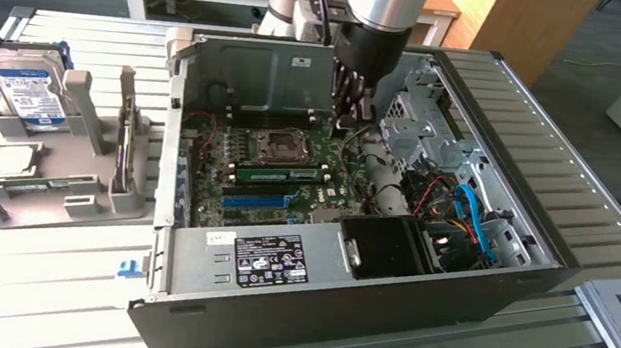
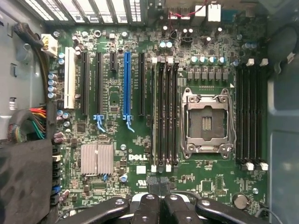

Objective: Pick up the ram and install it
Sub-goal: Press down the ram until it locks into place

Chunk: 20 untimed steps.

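Nearest the wrist camera, the gripper (image 2: 158, 186) has its two dark fingers drawn together, and you can see nothing between them, so it carries no load. In the exterior view the gripper (image 1: 353, 120) hangs inside the open computer case (image 1: 330, 315), above the motherboard (image 1: 247, 146) and near the case's far wall. The ram (image 1: 279, 171) is a narrow green stick standing on edge in a memory slot. It sits between the CPU socket (image 1: 280, 144) and the long blue slot (image 1: 256, 200), apart from the fingers. From how squarely it lines up with the slot, it looks seated or close to seated, though you cannot tell from here whether the end latches have closed. The wrist camera looks straight down on the board, where the black memory slots (image 2: 166, 114) run beside the CPU socket (image 2: 205, 122), so anything standing in them would show edge-on. On the exterior view's left, a grey fixture (image 1: 55, 190) props a hard drive (image 1: 25, 88) upright, probably so parts can be gripped from above.
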### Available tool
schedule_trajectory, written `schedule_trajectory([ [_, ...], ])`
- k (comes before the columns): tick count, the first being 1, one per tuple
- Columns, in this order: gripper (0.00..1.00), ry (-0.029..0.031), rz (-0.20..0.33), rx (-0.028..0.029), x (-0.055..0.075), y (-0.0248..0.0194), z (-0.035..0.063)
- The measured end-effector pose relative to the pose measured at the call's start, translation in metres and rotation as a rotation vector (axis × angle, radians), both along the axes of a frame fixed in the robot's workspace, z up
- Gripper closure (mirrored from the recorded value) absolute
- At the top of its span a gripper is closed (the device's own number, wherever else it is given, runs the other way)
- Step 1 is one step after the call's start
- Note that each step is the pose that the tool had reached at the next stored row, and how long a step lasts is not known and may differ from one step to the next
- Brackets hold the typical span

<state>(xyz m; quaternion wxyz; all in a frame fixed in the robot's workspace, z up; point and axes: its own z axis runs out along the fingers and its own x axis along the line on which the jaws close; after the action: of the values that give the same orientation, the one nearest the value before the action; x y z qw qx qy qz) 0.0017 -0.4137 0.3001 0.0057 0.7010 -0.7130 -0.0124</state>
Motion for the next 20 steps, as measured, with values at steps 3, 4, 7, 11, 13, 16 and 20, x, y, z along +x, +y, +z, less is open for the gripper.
schedule_trajectory([
  [3, 0.9, 0.0, 0.0, -0.0001, 0.0, 0.0, -0.0056],
  [4, 0.9, 0.0001, 0.0, -0.0001, 0.0, 0.0, -0.0073],
  [7, 0.9, 0.0001, 0.0, -0.0002, 0.0, 0.0, -0.0126],
  [11, 0.9, 0.0, 0.0, -0.0002, 0.0, 0.0, -0.02],
  [13, 0.9, 0.0, 0.0, 0.0, 0.0, 0.0, -0.0237],
  [16, 0.9, 0.0, 0.0, -0.0001, 0.0, 0.0, -0.0291],
  [20, 0.9, 0.0, 0.0, -0.0001, 0.0, 0.0, -0.0365],
])
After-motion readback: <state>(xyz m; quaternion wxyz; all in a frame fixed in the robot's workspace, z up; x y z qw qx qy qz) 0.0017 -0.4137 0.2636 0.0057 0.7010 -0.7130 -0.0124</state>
